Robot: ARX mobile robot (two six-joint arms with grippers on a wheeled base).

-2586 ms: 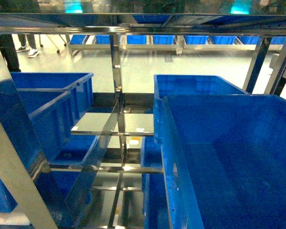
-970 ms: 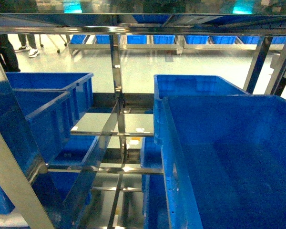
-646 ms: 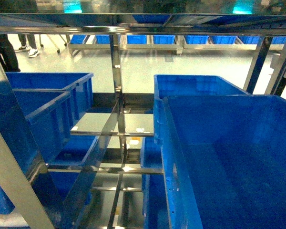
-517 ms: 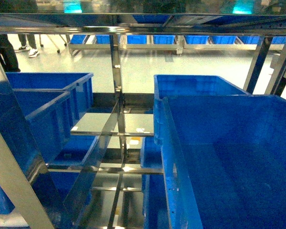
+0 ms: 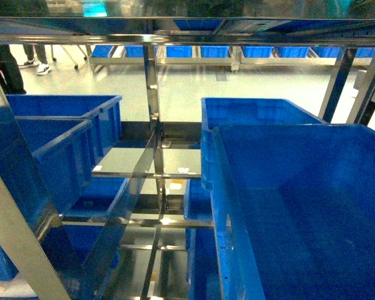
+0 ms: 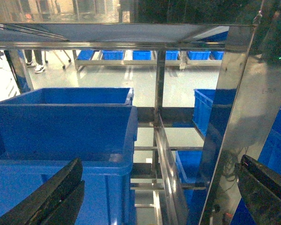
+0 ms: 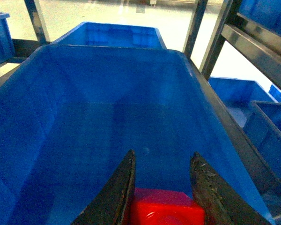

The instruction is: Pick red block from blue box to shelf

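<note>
Right gripper point(image 7: 161, 187): two dark tapered fingers partly open, not yet closed on a small glossy red plastic brick point(image 7: 166, 212). Left gripper point(image 6: 154, 197): black fingers spread wide apart, holding nothing.

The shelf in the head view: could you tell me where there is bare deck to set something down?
The shelf shows a bare metal deck patch between the left crate and the right crates, behind the centre post. Either side is crowded.

red block point(image 7: 166, 212) cut off by bottom edge

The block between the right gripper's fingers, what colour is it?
Red, glossy block; clearest in the right wrist view.
</note>
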